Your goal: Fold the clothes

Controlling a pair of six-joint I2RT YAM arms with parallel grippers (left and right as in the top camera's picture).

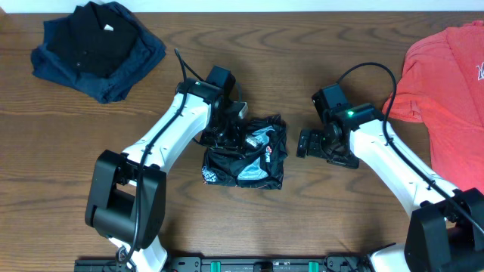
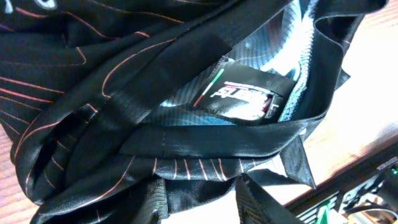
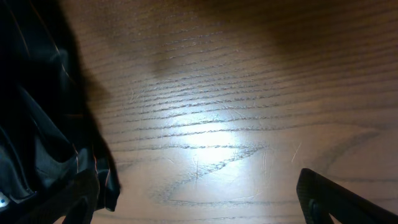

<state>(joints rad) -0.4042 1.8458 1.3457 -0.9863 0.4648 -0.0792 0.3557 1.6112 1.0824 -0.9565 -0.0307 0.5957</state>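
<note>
The crumpled shiny black jersey with thin orange-red lines (image 1: pixel 249 155) is lying at the middle of the brown wooden table (image 1: pixel 302 60). The left gripper (image 1: pixel 225 137) is hanging over its upper left edge, fingers part open; the right gripper (image 1: pixel 302 143) is hovering just beside it, fingers apart

The left tool (image 1: pixel 225 136) hovers above the bunched jersey (image 1: pixel 255 157) (right tool (image 1: pixel 302 143) just beside it).

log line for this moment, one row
stage: jersey bunched, not folded | left end effector: hovering above jersey, part open | right end effector: open, over table beside jersey
</note>
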